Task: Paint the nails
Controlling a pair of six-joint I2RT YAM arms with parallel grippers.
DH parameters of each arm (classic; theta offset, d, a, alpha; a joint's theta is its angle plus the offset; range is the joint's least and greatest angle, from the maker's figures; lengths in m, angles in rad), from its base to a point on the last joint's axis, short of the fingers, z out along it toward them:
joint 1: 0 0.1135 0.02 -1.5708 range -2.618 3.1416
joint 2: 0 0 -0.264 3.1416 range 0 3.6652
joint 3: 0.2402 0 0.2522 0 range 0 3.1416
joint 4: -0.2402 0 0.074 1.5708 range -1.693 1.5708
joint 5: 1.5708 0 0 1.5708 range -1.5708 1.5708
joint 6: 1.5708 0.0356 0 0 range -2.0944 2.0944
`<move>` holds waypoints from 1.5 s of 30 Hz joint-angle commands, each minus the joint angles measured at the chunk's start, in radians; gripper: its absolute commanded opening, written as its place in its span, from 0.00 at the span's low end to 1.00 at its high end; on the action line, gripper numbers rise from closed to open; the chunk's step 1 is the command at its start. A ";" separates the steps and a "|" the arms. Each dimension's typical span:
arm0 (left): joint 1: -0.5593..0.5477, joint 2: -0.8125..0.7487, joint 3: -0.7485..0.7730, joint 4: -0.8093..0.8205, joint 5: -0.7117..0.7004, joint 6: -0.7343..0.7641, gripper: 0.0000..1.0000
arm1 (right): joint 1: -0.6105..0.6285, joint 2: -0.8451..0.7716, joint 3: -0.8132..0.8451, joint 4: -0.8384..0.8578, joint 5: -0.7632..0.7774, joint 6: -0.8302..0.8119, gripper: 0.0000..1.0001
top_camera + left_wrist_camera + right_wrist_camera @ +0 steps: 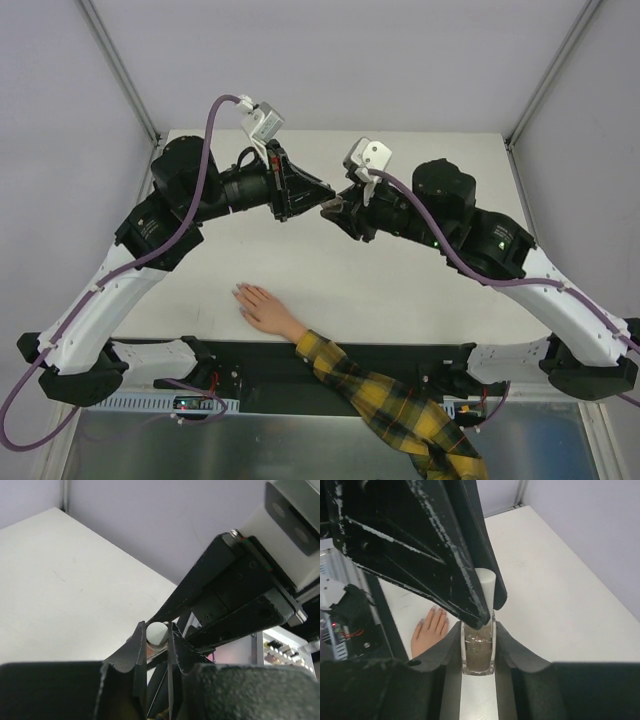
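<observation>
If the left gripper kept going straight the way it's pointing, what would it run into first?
The left gripper is shut on the white cap of the bottle held by the right gripper. Pushed straight on, it would probably meet the right gripper's own black fingers just behind the cap.

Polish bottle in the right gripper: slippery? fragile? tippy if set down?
The bottle looks like clear glass: likely rigid and smooth, so it may twist in the right gripper. Tall, narrow, white cap on top: probably tips easily if set down. The left gripper pinching the cap could tug it askew.
</observation>
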 commanded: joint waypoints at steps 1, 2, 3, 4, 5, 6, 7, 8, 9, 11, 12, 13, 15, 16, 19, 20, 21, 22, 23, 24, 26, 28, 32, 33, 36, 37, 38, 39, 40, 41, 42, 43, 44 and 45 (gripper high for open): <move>-0.002 0.029 0.040 0.016 0.341 0.119 0.00 | -0.148 -0.015 0.001 0.099 -0.677 0.085 0.00; 0.000 0.039 0.048 0.016 0.552 0.136 0.00 | -0.182 -0.006 -0.006 0.129 -0.839 0.195 0.00; -0.002 0.045 0.049 0.019 0.646 0.153 0.00 | -0.206 0.008 -0.022 0.161 -0.983 0.233 0.00; -0.002 0.050 0.043 0.022 0.708 0.158 0.00 | -0.207 -0.001 -0.038 0.228 -1.118 0.257 0.00; -0.002 0.047 0.037 0.028 0.768 0.163 0.00 | -0.201 -0.016 -0.066 0.293 -1.147 0.341 0.00; -0.002 0.040 0.031 0.039 0.788 0.169 0.00 | -0.200 -0.033 -0.101 0.368 -1.173 0.391 0.00; -0.003 0.033 0.025 0.050 0.807 0.169 0.00 | -0.203 -0.045 -0.118 0.417 -1.199 0.431 0.00; -0.002 0.027 0.023 0.057 0.819 0.169 0.00 | -0.201 -0.050 -0.114 0.416 -1.202 0.436 0.00; -0.002 0.022 0.023 0.065 0.816 0.167 0.00 | -0.203 -0.055 -0.114 0.410 -1.201 0.436 0.00; -0.002 0.007 0.029 0.071 0.796 0.170 0.00 | -0.216 -0.068 -0.120 0.391 -1.179 0.430 0.00; 0.001 0.004 0.034 0.070 0.760 0.161 0.00 | -0.224 -0.070 -0.120 0.381 -1.175 0.413 0.00; 0.006 -0.002 0.048 0.071 0.746 0.155 0.00 | -0.235 -0.075 -0.114 0.329 -1.141 0.405 0.00; 0.017 -0.013 0.055 0.071 0.703 0.127 0.36 | -0.238 -0.076 -0.089 0.237 -1.090 0.289 0.00; 0.020 -0.019 0.057 0.070 0.645 0.121 0.46 | -0.238 -0.078 -0.080 0.173 -1.022 0.264 0.00; 0.020 -0.056 0.043 0.062 0.481 0.107 0.71 | -0.236 -0.093 -0.059 0.094 -0.881 0.191 0.00; 0.021 -0.065 0.040 0.058 0.444 0.107 0.80 | -0.236 -0.102 -0.051 0.077 -0.842 0.175 0.00; 0.021 -0.087 0.029 0.054 0.396 0.103 0.84 | -0.232 -0.104 -0.046 0.062 -0.804 0.161 0.00; 0.021 -0.094 0.028 0.050 0.288 0.100 0.85 | -0.224 -0.105 -0.040 0.036 -0.706 0.137 0.00; 0.021 -0.101 0.026 0.038 0.249 0.094 0.85 | -0.214 -0.105 -0.031 0.022 -0.661 0.115 0.00; 0.021 -0.107 0.026 0.033 0.198 0.087 0.84 | -0.182 -0.104 -0.025 0.008 -0.609 0.098 0.00; 0.021 -0.108 0.029 0.024 0.096 0.066 0.79 | -0.137 -0.099 -0.016 -0.020 -0.414 0.045 0.00; 0.020 -0.098 0.031 0.016 0.058 0.049 0.77 | -0.074 -0.087 -0.003 -0.026 -0.245 0.017 0.00; 0.012 -0.079 0.037 0.010 -0.011 0.028 0.72 | -0.003 -0.070 0.006 -0.012 -0.054 -0.034 0.00; 0.011 -0.072 0.040 0.008 -0.017 0.029 0.71 | 0.012 -0.065 0.009 -0.008 0.001 -0.038 0.00; -0.008 -0.062 0.042 -0.002 -0.032 0.035 0.68 | 0.030 -0.049 0.030 -0.010 0.060 -0.054 0.00; -0.018 -0.061 0.042 -0.007 -0.038 0.038 0.68 | 0.037 -0.038 0.047 -0.015 0.077 -0.057 0.00; -0.028 -0.058 0.043 -0.007 -0.046 0.046 0.68 | 0.041 -0.030 0.055 -0.018 0.089 -0.061 0.00; -0.035 -0.055 0.043 -0.011 -0.060 0.051 0.68 | 0.046 -0.024 0.061 -0.029 0.097 -0.067 0.00; -0.041 -0.052 0.045 -0.019 -0.067 0.057 0.68 | 0.052 -0.019 0.069 -0.034 0.099 -0.067 0.00; -0.055 -0.049 0.046 -0.024 -0.075 0.070 0.67 | 0.055 -0.012 0.076 -0.029 0.103 -0.069 0.00; -0.061 -0.041 0.051 -0.031 -0.084 0.075 0.66 | 0.061 -0.009 0.079 -0.032 0.109 -0.071 0.00; -0.066 -0.036 0.054 -0.044 -0.103 0.093 0.62 | 0.066 -0.004 0.084 -0.031 0.115 -0.075 0.00; -0.078 -0.029 0.058 -0.054 -0.110 0.103 0.59 | 0.070 0.000 0.089 -0.032 0.122 -0.075 0.00; -0.084 -0.024 0.068 -0.064 -0.124 0.113 0.57 | 0.075 0.004 0.095 -0.035 0.123 -0.078 0.00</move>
